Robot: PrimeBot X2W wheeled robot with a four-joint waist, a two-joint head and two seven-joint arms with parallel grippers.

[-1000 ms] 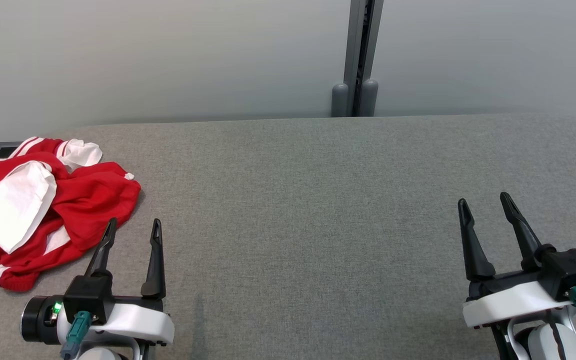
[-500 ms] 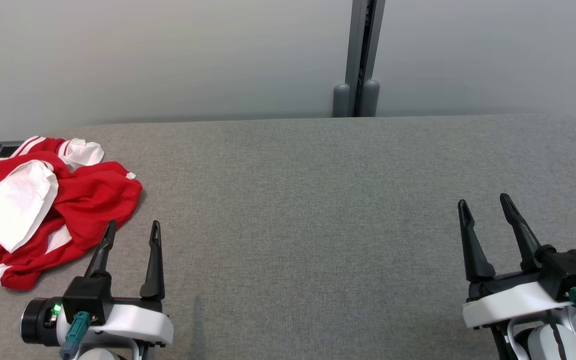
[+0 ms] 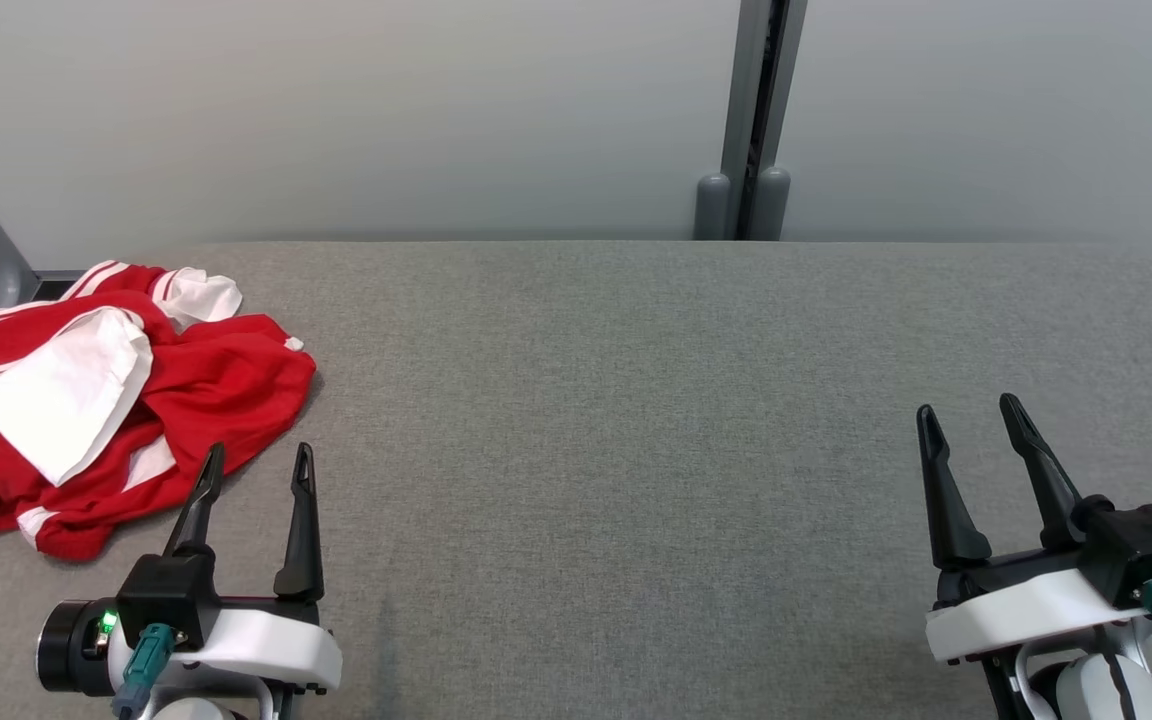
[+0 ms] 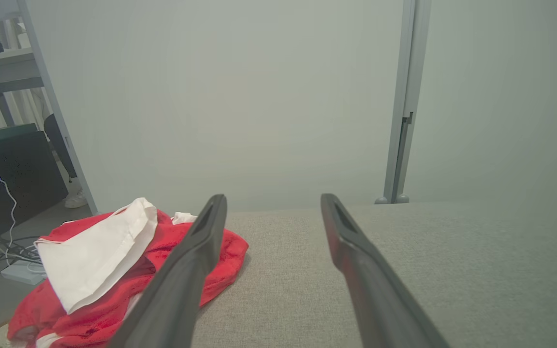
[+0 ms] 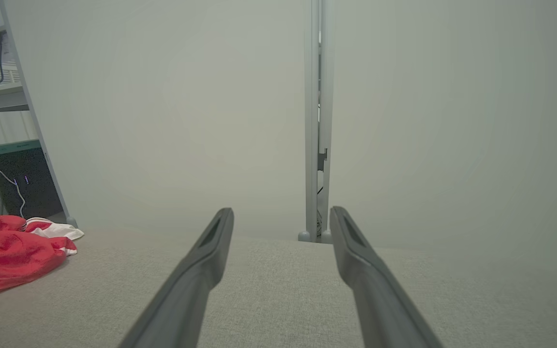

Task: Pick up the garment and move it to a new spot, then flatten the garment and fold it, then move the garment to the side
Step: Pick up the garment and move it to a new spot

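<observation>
— Well, that grey padded surface is taking up nearly the whole scene, and the garment is lying crumpled right at its left edge.

— Right, it's showing red with white stripes, and a white panel is flopping across the top. To me it's looking light and limp, the thin sporty sort of cloth that's going to be sagging and sliding the second it's lifted.

— So where would you be taking hold?

— I'd be going for the bunched red fold on the side facing the open surface, where the layers are piling up thick. Pinching one flat layer against that fabric cover is asking for a miss, I reckon.

— The left pincer is hovering just beside the garment's near edge, fingers spread apart, holding nothing. Neither tip is brushing the cloth.

— And the right pincer is sitting well apart from it, over on the other side, fingers likewise spread and empty.

— One pinch is probably going to be raising it as a dangling lump, so flattening is likely needing both.
</observation>
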